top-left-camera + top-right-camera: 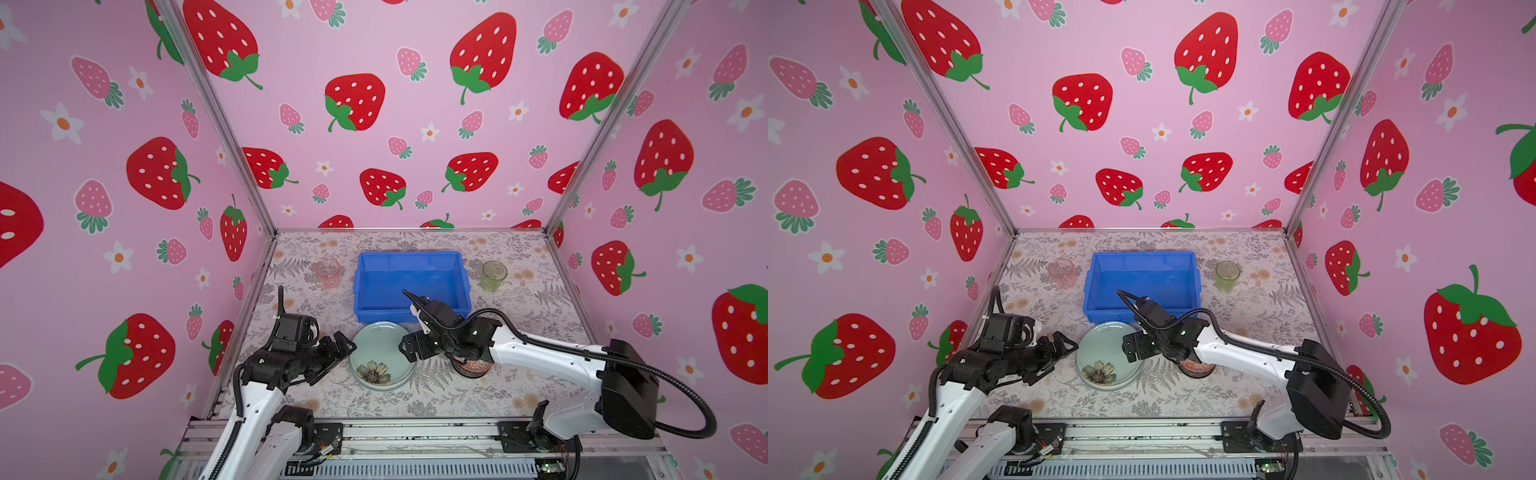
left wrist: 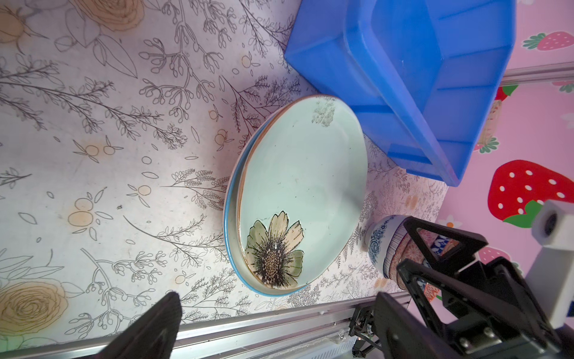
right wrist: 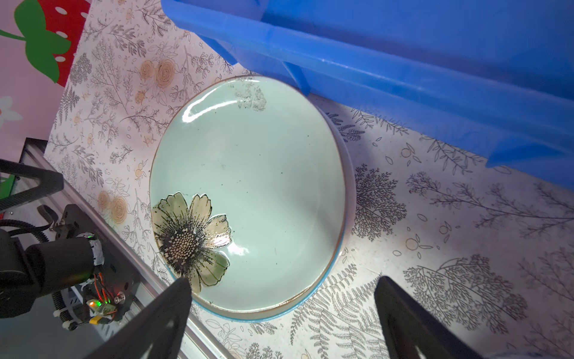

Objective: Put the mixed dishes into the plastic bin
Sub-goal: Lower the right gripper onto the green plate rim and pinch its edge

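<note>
We log: bright blue rectangular plastic bin (image 1: 409,254) mid-table; pale green round glazed plate (image 1: 382,353), flower-printed, just before its near wall. Our left gripper (image 1: 337,358) and right gripper (image 3: 281,290) flank it, jaws spread, nothing held.

blue bin (image 1: 411,286) upright | green flower plate (image 1: 382,353) atop stack, beside bin | pink cup (image 1: 328,272), green cup (image 1: 493,275) flank bin | bowls (image 2: 379,248) stacked

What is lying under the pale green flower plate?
Another plate with a blue rim lies under the green plate. Its face is covered, so its pattern cannot be seen.
</note>
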